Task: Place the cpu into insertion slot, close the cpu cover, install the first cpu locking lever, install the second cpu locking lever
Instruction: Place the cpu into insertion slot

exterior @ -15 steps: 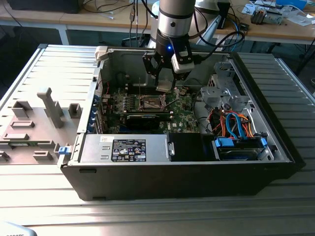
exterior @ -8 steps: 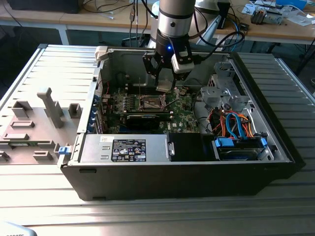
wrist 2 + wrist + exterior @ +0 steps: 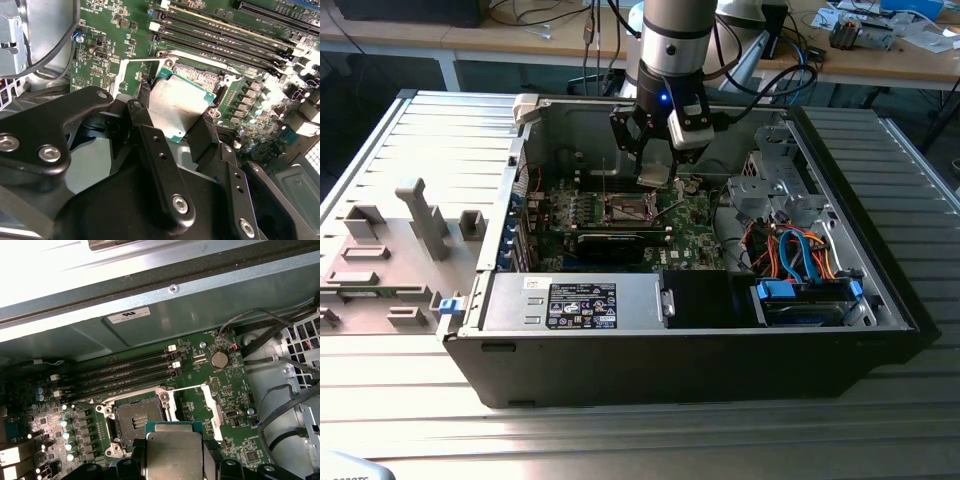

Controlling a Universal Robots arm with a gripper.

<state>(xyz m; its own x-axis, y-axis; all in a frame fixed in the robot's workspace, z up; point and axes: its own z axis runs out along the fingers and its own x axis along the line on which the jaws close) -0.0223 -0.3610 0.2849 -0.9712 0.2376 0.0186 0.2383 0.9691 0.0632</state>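
Open computer case (image 3: 620, 372) on ribbed table (image 3: 420, 425); fingers (image 3: 202, 137) clamp the cpu (image 3: 177, 107) near the uncovered insertion slot (image 3: 136, 420), room around.

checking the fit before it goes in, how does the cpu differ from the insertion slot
The cpu has a plain silvery metal top with a green edge; the insertion slot has a dark centre inside a silvery rim. The cpu is held in the claw, off the board; the insertion slot sits fixed on the board, uncovered and empty. Both are square.
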